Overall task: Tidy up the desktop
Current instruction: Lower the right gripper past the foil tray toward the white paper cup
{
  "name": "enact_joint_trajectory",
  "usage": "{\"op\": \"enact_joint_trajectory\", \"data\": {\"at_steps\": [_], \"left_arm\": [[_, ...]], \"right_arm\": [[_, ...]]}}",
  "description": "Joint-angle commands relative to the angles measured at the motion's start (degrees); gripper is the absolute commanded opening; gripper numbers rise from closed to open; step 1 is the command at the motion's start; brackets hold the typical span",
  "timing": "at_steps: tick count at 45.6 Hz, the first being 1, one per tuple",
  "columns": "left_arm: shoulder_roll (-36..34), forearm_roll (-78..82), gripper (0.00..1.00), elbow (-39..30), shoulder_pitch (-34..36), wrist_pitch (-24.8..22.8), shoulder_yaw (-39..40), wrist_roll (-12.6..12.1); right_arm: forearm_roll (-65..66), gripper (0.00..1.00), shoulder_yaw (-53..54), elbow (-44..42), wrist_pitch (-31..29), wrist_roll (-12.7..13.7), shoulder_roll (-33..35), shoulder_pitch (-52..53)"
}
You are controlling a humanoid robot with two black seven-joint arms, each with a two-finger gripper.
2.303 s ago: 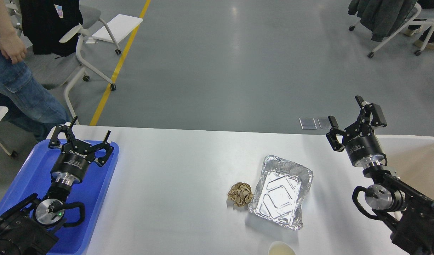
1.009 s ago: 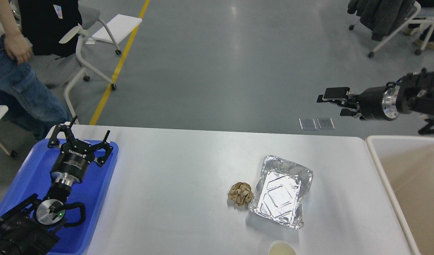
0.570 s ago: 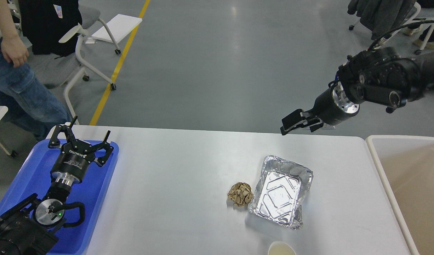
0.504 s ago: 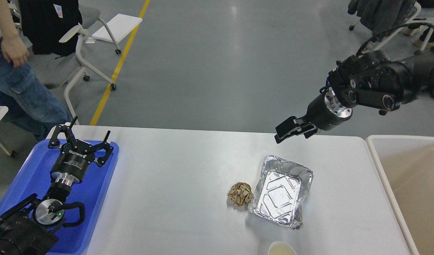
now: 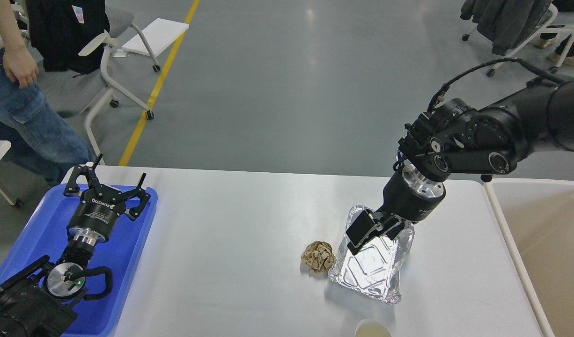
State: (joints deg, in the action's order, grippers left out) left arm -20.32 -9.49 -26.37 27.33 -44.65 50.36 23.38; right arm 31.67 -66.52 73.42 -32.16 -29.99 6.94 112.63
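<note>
- Head view, centre right: the right gripper reaches down over the far end of a foil tray; its jaws are fully open above the tray's far-left rim, not closed on the foil
- Judged from the pose, the arm is angled to take the tray by its rim, probably for the beige bin at the right edge
- Just left of the tray, a crumpled brown paper ball lies on the desktop, which fills the lower middle of the frame
- Lower left: the left gripper hangs over a blue tray, jaws wide apart and empty, seemingly parked clear
- Bottom edge: a pale cup rim peeks in
</note>
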Motion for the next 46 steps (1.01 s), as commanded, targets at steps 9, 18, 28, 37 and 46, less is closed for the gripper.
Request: {"op": "enact_joint_trajectory", "data": {"at_steps": [9,18,28,37,46], "left_arm": [[-0.07,0.00,0.99,0.00,-0.09,0.00,0.00,0.09],[-0.07,0.00,0.99,0.00,-0.09,0.00,0.00,0.09],[-0.07,0.00,0.99,0.00,-0.09,0.00,0.00,0.09],[-0.07,0.00,0.99,0.00,-0.09,0.00,0.00,0.09],[-0.07,0.00,0.99,0.00,-0.09,0.00,0.00,0.09]], "right_arm": [[0.67,1.00,0.51,7.18,-0.27,-0.07,0.97,1.36],[0.67,1.00,0.51,9.64,0.08,-0.07,2.11,2.15],[0.85,1.00,-2.47,9.64,4.56,-0.07,3.87,-2.85],[4.45,1.00,-2.74,8.94,10.27,-0.07,4.49,-10.06],[4.54,1.00,-2.83,8.94,12.38,-0.07,5.80,-14.98]]}}
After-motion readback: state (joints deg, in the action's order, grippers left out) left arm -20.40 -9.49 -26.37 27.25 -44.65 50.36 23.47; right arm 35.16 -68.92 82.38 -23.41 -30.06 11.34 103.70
